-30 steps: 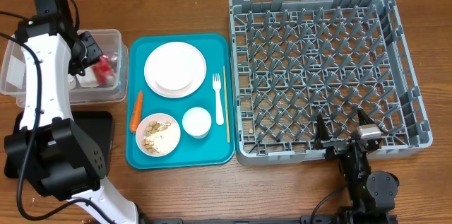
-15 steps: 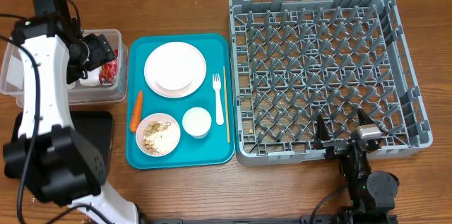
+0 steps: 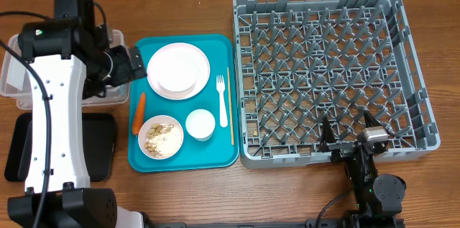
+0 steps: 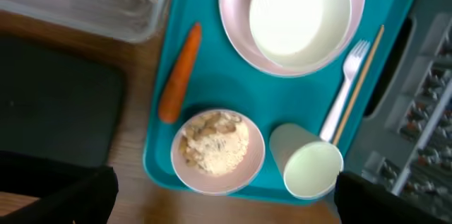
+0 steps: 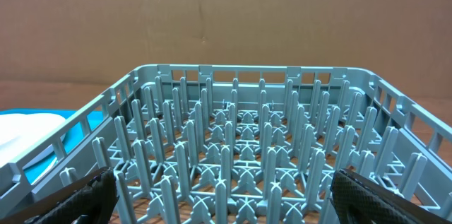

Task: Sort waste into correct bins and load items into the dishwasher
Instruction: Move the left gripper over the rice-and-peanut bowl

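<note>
Left arm (image 3: 49, 113) rightward; carrot (image 3: 139, 113) front-to-back

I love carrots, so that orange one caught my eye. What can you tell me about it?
The carrot is small, orange, smooth-skinned and tapered. It looks whole. It lies flat on the teal tray, just inside its left rim and roughly parallel to it. The thin tip points toward the far side of the table. The thick end is close to the bowl of scraps, though whether they touch is unclear. Nothing holds it.
</note>
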Available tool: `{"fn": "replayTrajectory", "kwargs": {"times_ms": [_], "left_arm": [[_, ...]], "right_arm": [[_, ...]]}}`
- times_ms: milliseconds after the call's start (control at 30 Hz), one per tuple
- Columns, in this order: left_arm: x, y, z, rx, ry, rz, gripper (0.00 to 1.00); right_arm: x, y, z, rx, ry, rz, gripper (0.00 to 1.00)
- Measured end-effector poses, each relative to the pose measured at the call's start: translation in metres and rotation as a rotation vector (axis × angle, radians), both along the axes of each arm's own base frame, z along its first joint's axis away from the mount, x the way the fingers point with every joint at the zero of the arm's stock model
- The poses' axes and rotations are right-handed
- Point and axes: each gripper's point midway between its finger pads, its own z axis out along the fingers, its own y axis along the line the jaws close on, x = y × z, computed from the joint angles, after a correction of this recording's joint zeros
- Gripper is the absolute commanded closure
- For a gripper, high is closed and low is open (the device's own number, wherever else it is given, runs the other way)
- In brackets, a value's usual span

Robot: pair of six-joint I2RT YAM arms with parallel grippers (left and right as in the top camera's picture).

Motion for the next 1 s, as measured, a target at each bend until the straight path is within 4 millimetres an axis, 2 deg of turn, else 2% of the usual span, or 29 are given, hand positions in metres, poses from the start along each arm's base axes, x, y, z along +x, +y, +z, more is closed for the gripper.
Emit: {"fn": "replayTrajectory", "kwargs": {"times_ms": [100, 233, 400, 633, 700, 800, 1000], "left_arm": [[-0.008, -0.013, -0.001, -0.032, 0.034, -0.032, 0.30], [-0.013, -0.030, -0.002, -0.056, 0.056, -0.079, 0.49], [-0.022, -0.048, -0.017, -0.059, 0.108, -0.119, 0.57], [-0.034, -0.076, -0.073, -0.014, 0.201, -0.142, 0.57], [-0.035, -0.083, -0.084, -0.010, 0.206, -0.141, 0.59], [-0.040, -0.093, -0.102, -0.003, 0.220, -0.146, 0.67], [-0.052, -0.102, -0.133, 0.002, 0.248, -0.136, 0.67]], "right_arm": [[0.000, 0.000, 0.000, 0.000, 0.001, -0.001, 0.00], [0.000, 0.000, 0.000, 0.000, 0.000, -0.001, 0.00], [0.000, 0.000, 0.000, 0.000, 0.000, -0.001, 0.00], [0.000, 0.000, 0.000, 0.000, 0.000, -0.001, 0.00], [0.000, 0.000, 0.000, 0.000, 0.000, -0.001, 0.00], [0.000, 0.000, 0.000, 0.000, 0.000, 0.000, 0.00], [0.000, 0.000, 0.000, 0.000, 0.000, 0.000, 0.00]]}}
